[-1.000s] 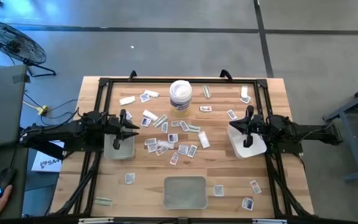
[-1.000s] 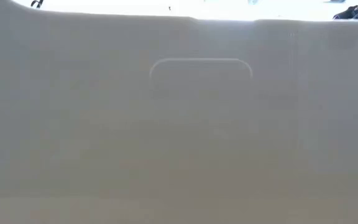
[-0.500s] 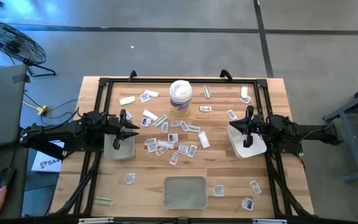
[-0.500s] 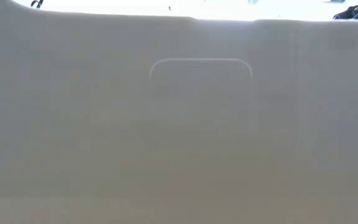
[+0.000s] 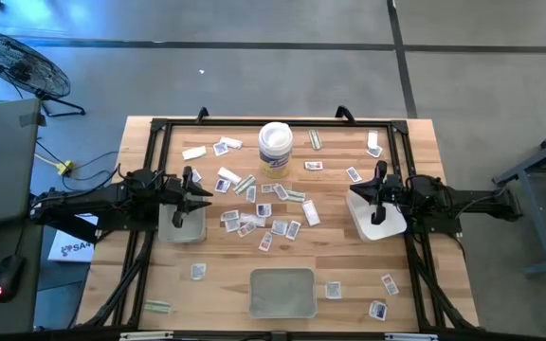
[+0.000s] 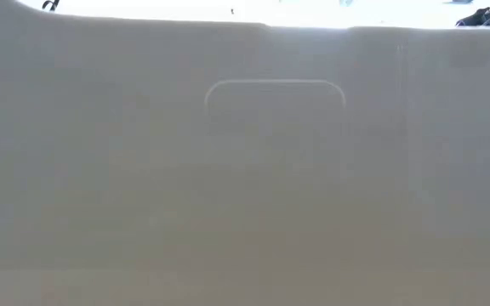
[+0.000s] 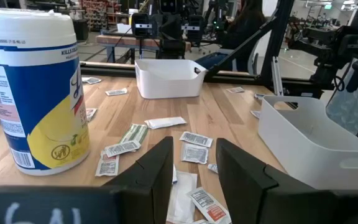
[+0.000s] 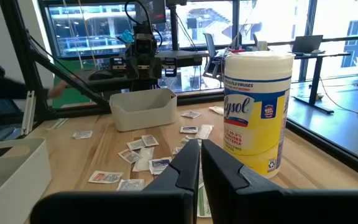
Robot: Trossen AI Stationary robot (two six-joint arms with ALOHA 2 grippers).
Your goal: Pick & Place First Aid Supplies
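Observation:
The first aid supplies (image 5: pixel 259 210), small white packets and pale strip wrappers, lie flat and scattered over the middle of the wooden table; they also show in the left wrist view (image 7: pixel 194 138) and the right wrist view (image 8: pixel 143 153). My left gripper (image 5: pixel 204 192) is at the table's left beside the left tray (image 5: pixel 183 223). Its fingers stand open and empty (image 7: pixel 194 171), above the packets. My right gripper (image 5: pixel 356 192) is at the table's right beside the right tray (image 5: pixel 379 220). It is shut and empty (image 8: pixel 200 165).
A white tub (image 5: pixel 275 149) with a yellow label stands upright at the far middle. A third whitish tray (image 5: pixel 282 292) sits at the near middle; its pale wall (image 6: pixel 270 170) fills the low view. Loose packets lie near the front edge (image 5: pixel 382 296) and the far edge (image 5: pixel 224 146).

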